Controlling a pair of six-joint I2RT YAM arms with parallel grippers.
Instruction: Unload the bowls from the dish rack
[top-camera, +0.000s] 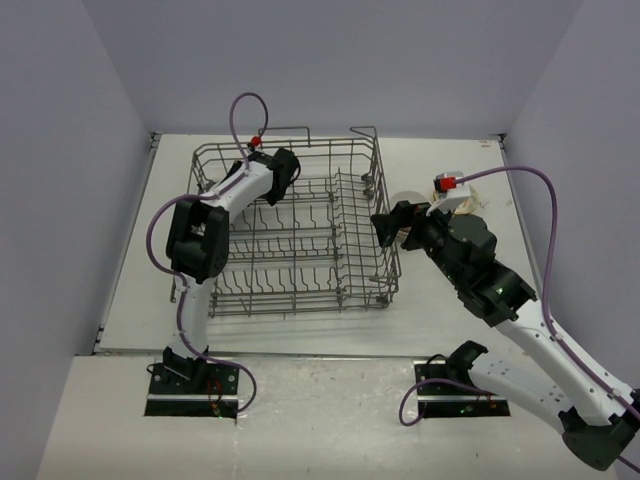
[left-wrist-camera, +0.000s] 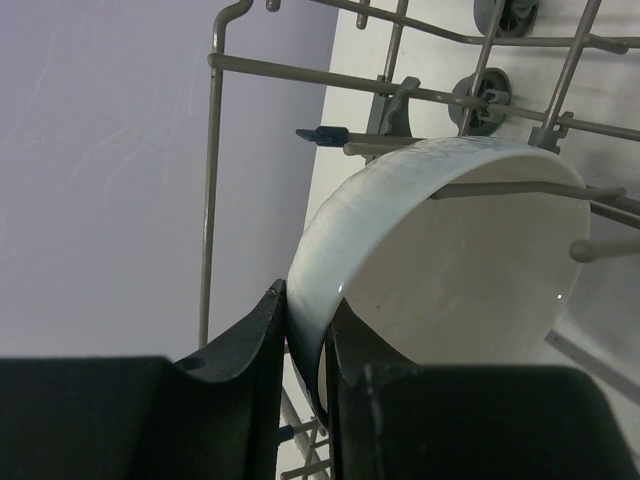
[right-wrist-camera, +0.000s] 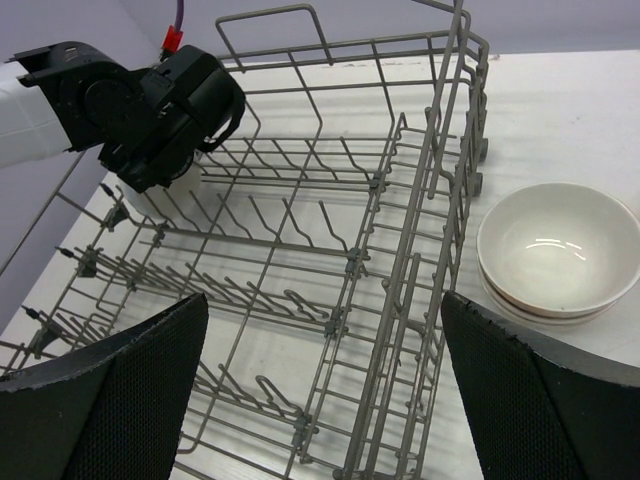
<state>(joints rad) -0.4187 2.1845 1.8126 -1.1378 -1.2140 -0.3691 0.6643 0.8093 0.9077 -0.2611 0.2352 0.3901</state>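
- The left gripper (left-wrist-camera: 306, 320) reaches down into the far-left corner of the dish rack (top-camera: 300, 306), just inside its back wall.
- Its two black fingers (left-wrist-camera: 262, 335) are clenched on the rim of a white bowl (left-wrist-camera: 470, 260), one finger against the outer wall and the other against the inner face.
- That white bowl stands on edge in the rack's far-left corner. It is tilted, its hollow faces the rack's right side, and upright tines (left-wrist-camera: 520, 187) cross in front of it.
- In the overhead view the bowl is hidden under the left gripper.
- The rest of the rack shows only bare grey wire rows, from its left wall to its right wall.
- The right gripper (top-camera: 383, 230) hovers just outside the rack's right wall, near its middle. Its jaws are spread wide, grasp nothing, and point across the rack.
- Two stacked bowls (right-wrist-camera: 560, 250), pale cream inside, sit upright on the table (right-wrist-camera: 570, 100) just beside the rack's right wall, toward its far end, apart from the right gripper.
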